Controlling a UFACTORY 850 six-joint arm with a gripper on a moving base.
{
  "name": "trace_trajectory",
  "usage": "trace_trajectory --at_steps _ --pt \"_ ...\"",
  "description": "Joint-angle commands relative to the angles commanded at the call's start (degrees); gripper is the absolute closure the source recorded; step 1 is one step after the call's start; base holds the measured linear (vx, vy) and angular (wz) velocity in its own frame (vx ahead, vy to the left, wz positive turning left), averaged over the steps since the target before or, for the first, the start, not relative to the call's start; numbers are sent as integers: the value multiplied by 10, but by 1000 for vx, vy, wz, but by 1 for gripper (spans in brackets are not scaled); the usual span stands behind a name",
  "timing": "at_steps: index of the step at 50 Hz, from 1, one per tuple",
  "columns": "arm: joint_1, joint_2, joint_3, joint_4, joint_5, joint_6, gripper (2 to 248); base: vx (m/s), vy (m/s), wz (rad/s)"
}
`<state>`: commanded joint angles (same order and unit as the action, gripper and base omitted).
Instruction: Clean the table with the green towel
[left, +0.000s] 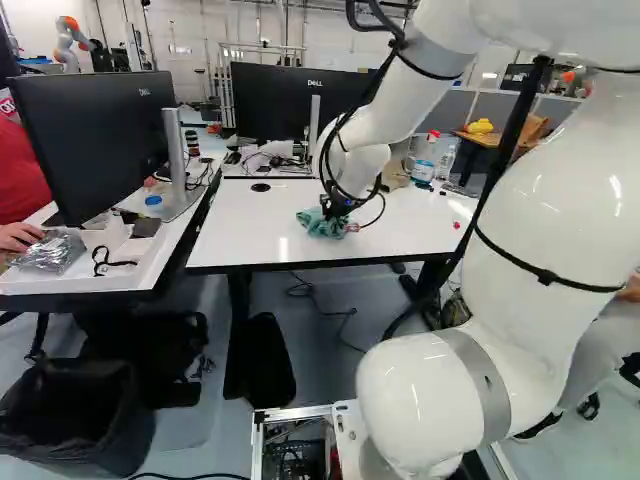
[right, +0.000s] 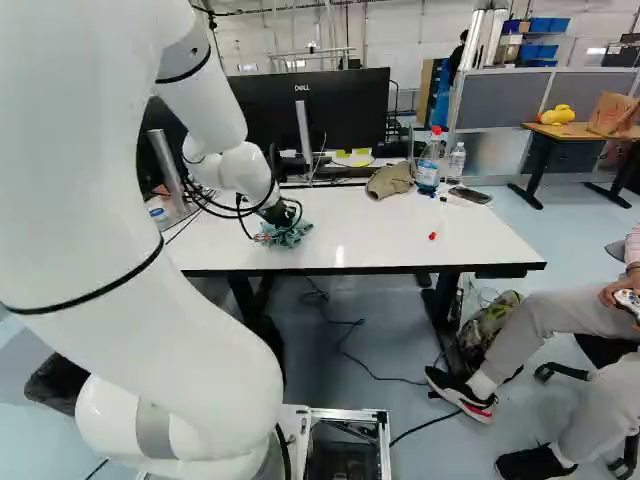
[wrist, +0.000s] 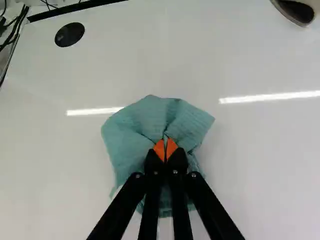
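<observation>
The green towel (left: 322, 224) lies bunched on the white table (left: 270, 210) near its front edge, below my gripper (left: 338, 208). On the right base view's left half of the tabletop, the towel (right: 290, 236) shows under the gripper (right: 280, 218). Seen from the wrist, the gripper (wrist: 165, 146) has its orange pads together, pinching a fold at the middle of the towel (wrist: 135, 125). The cloth spreads out around the fingertips, and the fingers hide part of it.
A brown cap (right: 390, 180), two bottles (right: 430, 165) and a phone (right: 470, 195) stand or lie at the table's back right. A small red object (right: 432, 236) lies nearer. Monitors (left: 290, 100) stand behind. A seated person (right: 590, 350) is at the right.
</observation>
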<state>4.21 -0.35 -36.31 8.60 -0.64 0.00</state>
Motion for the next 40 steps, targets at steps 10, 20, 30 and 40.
trace_trajectory --at_steps 10,20,30,40 --pt "-1 9 9 0 0 0 225 0 0 0" --pt "-1 19 11 0 0 0 225 0 0 0" --pt "-1 38 15 0 0 0 225 0 0 0" --pt "13 56 18 0 0 0 225 0 0 0"
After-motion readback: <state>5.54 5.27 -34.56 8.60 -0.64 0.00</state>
